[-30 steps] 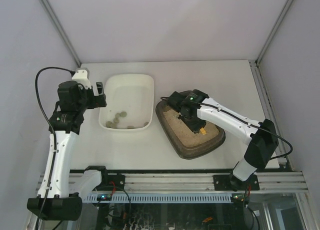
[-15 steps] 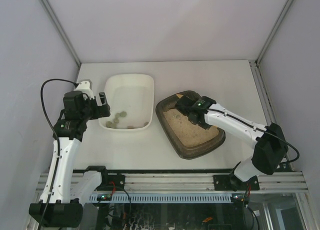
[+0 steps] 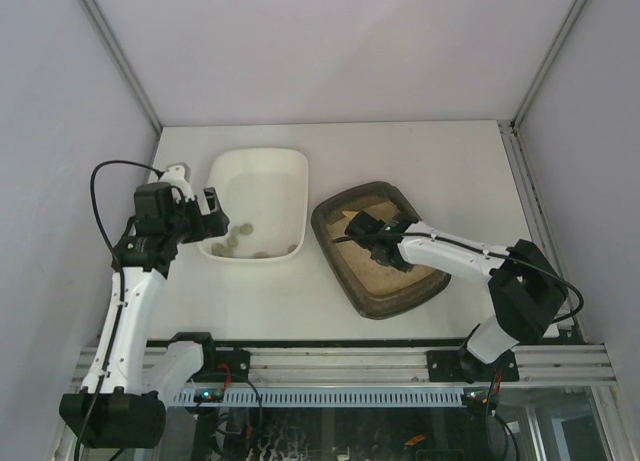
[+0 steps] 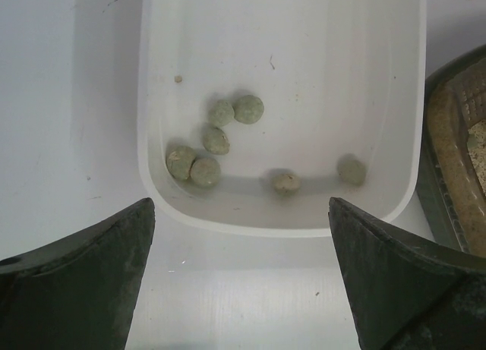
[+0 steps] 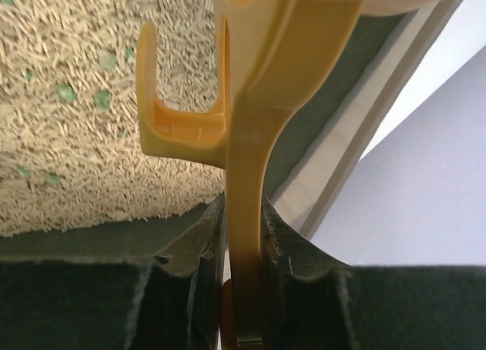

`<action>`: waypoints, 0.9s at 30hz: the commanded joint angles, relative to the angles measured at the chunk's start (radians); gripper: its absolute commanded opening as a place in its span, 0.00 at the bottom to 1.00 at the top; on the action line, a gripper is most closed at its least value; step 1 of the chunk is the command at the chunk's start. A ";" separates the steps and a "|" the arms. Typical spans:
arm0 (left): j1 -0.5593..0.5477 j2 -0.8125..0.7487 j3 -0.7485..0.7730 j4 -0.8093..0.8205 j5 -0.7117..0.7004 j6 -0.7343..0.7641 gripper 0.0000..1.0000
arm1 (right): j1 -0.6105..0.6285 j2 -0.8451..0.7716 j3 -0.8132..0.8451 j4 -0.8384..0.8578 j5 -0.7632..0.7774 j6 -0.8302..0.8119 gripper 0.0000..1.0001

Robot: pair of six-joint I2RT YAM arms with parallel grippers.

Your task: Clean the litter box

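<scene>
**A:** Where is the dark grey-brown translucent plastic litter box (image 3: 390,306) sitting?

**B:** On the white table (image 3: 400,156), just right of the white rectangular plastic tub (image 3: 300,171). The right gripper (image 5: 243,236) is clamping the yellow plastic scoop (image 5: 244,137) over its beige litter.

**A:** How should it be scooping?

**B:** Probably by sliding shallow and level under a clump, then sifting before lifting. The left gripper (image 3: 212,213) is hovering wide open by the tub.

**A:** Counts?

**B:** One box, one tub, one scoop, and seven grey-green lumps (image 4: 216,140) in the tub.
</scene>
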 commanded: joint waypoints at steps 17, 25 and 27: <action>0.009 0.024 -0.016 0.036 0.037 -0.011 1.00 | -0.066 0.088 -0.062 0.210 -0.031 -0.083 0.00; 0.010 0.042 -0.020 0.041 0.037 -0.001 1.00 | -0.027 0.064 -0.059 0.190 -0.165 -0.012 0.00; 0.010 0.051 -0.020 0.044 0.037 0.000 1.00 | -0.009 0.048 -0.059 0.172 -0.189 0.018 0.00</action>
